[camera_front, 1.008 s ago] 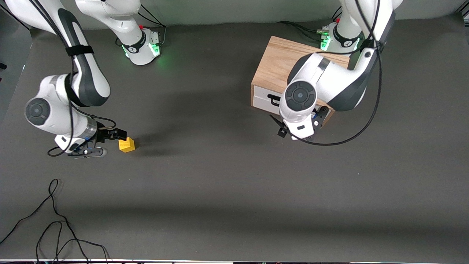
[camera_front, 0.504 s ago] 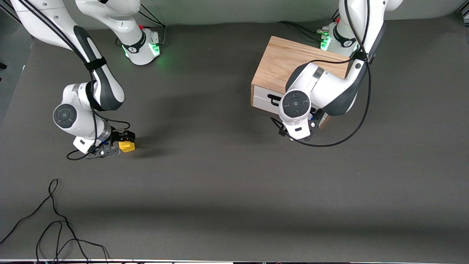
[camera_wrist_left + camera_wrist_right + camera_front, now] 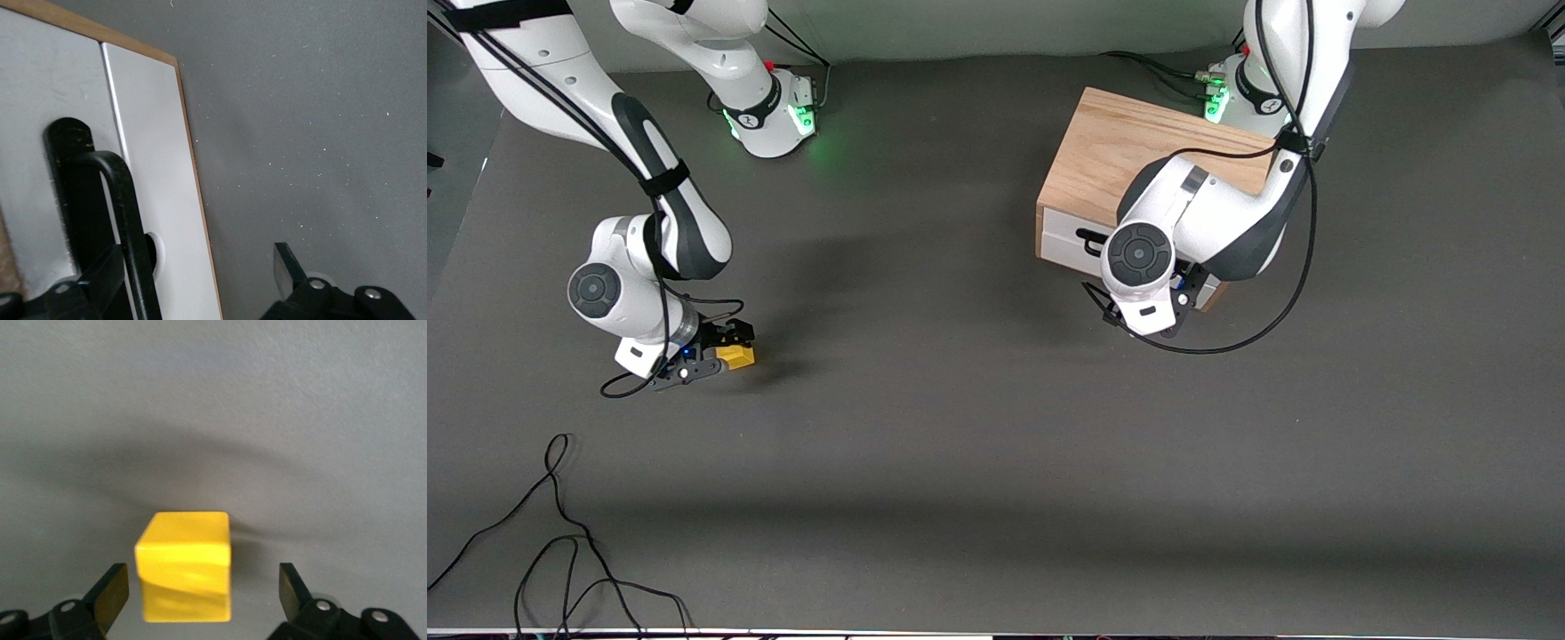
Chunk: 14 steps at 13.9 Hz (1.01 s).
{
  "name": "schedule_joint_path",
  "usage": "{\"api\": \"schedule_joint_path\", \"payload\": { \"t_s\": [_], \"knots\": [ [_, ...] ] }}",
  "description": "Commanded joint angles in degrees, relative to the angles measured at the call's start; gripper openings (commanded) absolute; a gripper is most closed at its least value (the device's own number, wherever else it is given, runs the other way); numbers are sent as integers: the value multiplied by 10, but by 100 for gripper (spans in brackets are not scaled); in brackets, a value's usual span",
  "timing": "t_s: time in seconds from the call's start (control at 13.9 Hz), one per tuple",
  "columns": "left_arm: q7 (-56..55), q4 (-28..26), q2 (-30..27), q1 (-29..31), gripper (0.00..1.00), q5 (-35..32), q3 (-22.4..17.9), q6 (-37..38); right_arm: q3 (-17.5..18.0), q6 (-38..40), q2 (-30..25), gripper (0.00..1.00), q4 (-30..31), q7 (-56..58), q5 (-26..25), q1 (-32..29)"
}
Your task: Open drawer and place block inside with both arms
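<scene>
Black two-finger right gripper [image 3: 200,600] sits low at the small bright yellow cube [image 3: 186,573], fingers spread wide w/ the block between them and a gap on each side, so nothing held yet; front view puts the pair [image 3: 725,348] on the grey table [image 3: 978,462] toward the right arm's end, well apart from the box. Block looks rigid, light, smooth-faced w/ crisp edges; judged easy to pinch on two parallel flat sides, centred, though a glossy face could slip if caught near a corner. Black two-finger left gripper [image 3: 200,280] is at the front of the light oak wooden box [image 3: 1129,151], fingers apart astride the black wire handle [image 3: 123,220], one finger [image 3: 100,277] tucked against the white front panel [image 3: 157,167] of the drawer [image 3: 1072,240], not closed on it. Drawer appears shut. Handle is thin stiff wire: judged best gripped mid-bar, pulled straight out; box is probably light enough to slide if the pull skews. Box stands near the table's edge by the left arm's base.
</scene>
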State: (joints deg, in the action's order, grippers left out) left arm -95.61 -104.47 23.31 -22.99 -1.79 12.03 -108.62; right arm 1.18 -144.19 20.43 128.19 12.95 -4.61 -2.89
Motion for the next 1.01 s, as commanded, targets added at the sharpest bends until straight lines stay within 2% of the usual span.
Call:
{"api": "schedule_joint_path", "payload": {
  "t_s": [0.0,0.22,0.29,0.5,0.58,0.65,0.72,0.94],
  "knots": [
    [-19,-2,2,-8,100,-4,-2,-10,0,-10,6,100,4,14,-1,-1],
    [-22,2,2,-8,100,-3,-2,-11,1,-10,9,100,4,13,2,-1],
    [-22,7,2,-7,100,-3,-2,-11,0,-9,9,92,4,13,3,-1],
    [-22,17,7,-7,100,-3,-2,-11,1,-7,8,37,3,10,5,-1],
    [-22,22,13,-6,100,-4,-2,-10,1,-7,5,21,3,9,5,0],
    [-22,22,15,-7,100,-5,-2,-12,1,-6,1,11,3,8,5,0],
    [-22,25,19,-7,100,-5,-2,-14,1,-5,-5,3,2,6,5,0],
    [-22,47,31,-7,100,-8,-2,-24,1,28,-33,0,-7,5,27,1]
  ]
}}
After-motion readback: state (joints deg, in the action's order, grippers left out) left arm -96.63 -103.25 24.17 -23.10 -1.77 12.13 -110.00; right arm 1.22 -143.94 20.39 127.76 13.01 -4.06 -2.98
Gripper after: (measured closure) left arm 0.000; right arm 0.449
